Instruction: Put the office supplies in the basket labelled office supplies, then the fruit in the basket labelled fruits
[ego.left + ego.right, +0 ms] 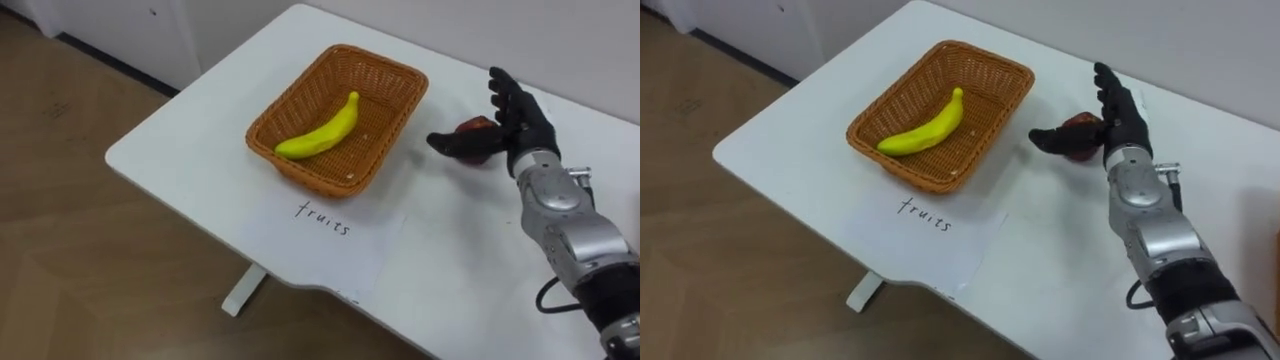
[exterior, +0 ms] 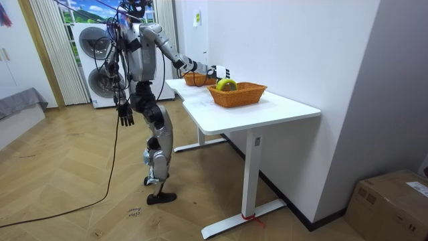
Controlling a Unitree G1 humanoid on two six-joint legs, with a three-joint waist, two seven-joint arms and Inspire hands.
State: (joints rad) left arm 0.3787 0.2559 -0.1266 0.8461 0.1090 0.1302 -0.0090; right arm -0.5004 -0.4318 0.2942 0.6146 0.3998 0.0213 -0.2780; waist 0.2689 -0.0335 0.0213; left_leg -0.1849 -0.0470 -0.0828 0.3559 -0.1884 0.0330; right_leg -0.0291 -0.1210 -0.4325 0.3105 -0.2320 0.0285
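Observation:
A dark red fruit (image 1: pixel 478 131) lies on the white table (image 1: pixel 200 130), just right of a brown wicker basket (image 1: pixel 385 68). My right hand (image 1: pixel 518 122) is at that fruit: the fingers stand straight behind it and the thumb reaches out along its front, so the hand is open, not closed round it. A yellow banana (image 1: pixel 322 130) lies slantwise in the basket. In the room view my right arm stretches over the table to the baskets, and my left hand (image 2: pixel 125 118) hangs loose at my side.
A paper sheet with a handwritten label (image 1: pixel 325 220) lies in front of the basket near the table's edge. The room view has a second wicker basket (image 2: pixel 195 79) behind the first, a washing machine (image 2: pixel 100 67) behind me and a cardboard box (image 2: pixel 391 204) on the floor.

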